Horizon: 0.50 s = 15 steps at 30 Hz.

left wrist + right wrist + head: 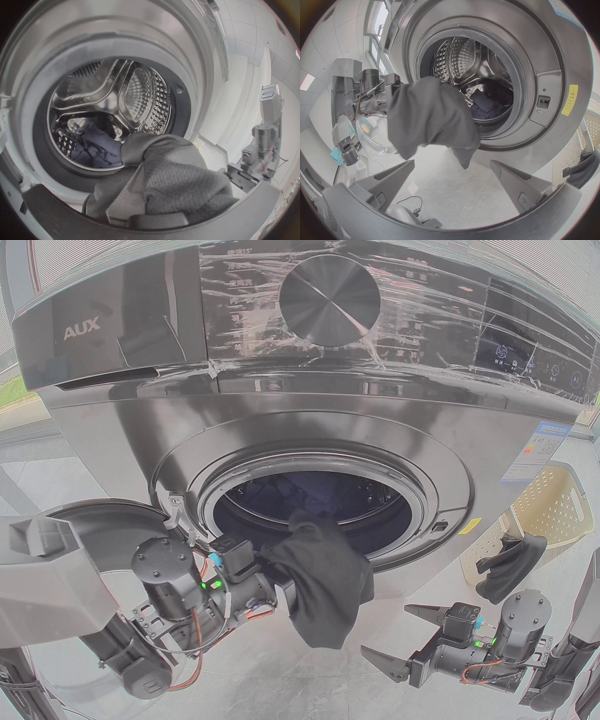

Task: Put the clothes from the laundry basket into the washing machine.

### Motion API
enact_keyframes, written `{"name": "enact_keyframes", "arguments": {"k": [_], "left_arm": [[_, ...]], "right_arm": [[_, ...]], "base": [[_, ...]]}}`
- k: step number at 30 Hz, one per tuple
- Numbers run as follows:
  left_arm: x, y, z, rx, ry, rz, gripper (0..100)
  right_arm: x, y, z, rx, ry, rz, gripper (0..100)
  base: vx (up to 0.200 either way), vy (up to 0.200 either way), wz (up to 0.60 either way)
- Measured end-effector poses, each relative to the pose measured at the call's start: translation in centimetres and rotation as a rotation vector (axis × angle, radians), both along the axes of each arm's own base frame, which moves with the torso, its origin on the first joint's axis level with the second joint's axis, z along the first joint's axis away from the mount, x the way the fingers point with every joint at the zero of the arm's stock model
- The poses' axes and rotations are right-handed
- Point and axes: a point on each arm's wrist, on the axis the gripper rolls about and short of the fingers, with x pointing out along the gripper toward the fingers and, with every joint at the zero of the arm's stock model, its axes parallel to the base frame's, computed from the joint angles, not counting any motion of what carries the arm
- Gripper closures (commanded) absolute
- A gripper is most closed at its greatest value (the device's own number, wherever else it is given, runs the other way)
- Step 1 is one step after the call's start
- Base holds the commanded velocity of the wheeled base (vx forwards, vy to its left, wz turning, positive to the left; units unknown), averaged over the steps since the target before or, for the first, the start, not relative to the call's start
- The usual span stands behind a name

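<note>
Left hand [279, 594] grips dark garment [325, 590] hanging vertically

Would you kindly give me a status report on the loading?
Left gripper shut on dark garment at drum mouth. Right gripper open, low. Second garment hangs on basket. Door open.

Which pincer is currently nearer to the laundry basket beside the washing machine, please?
The right. The right pincer hangs open just short of the laundry basket, on the robot's side of it; the left pincer is farther off at the drum opening, shut on a dark garment.
</note>
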Motion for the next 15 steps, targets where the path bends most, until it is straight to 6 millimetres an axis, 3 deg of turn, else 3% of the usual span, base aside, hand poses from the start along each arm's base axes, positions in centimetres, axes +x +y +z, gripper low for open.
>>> {"name": "enact_keyframes", "arguments": {"k": [15], "left_arm": [[7.9, -5.0, -1.0, -0.138, -0.068, 0.13, 100]], "right_arm": [[-0.7, -0.6, 0.1, -0.008, 0.009, 0.004, 0]], "base": [[0.0, 0.0, 0.0]]}}
